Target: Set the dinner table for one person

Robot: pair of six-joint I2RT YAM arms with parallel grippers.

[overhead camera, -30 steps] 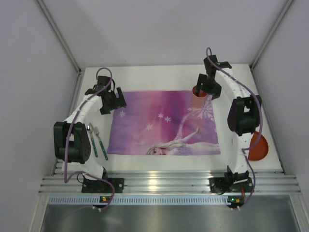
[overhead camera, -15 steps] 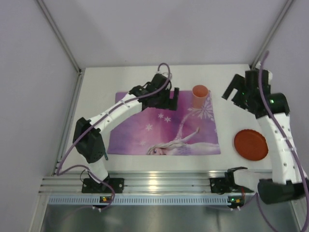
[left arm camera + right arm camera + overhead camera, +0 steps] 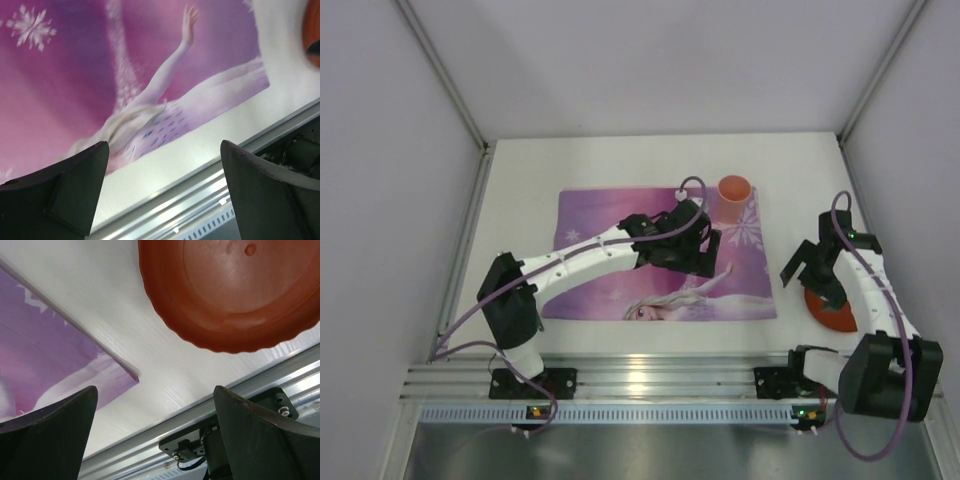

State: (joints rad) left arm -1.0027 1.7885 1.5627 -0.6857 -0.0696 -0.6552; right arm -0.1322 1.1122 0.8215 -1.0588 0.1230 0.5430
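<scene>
Right gripper (image 3: 807, 270): jaws wide, empty, hanging over the plate (image 3: 235, 290), so you're lined up for its rim. Plate lies on the table (image 3: 620, 160), just right of the mat (image 3: 610, 215). Left gripper (image 3: 695, 250): spread, empty, above mat centre. Cup (image 3: 734, 198) stands on the mat's far-right corner.

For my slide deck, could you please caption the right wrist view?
Open right hand near the orange plate on the white dinner table, beside a corner of the purple placemat.

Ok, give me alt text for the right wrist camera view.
A round orange-red plastic plate with a scalloped rim lies on the matte-white tabletop, ahead of the open right pincer. A corner of the purple placemat shows at left, a ribbed aluminium rail below.
</scene>
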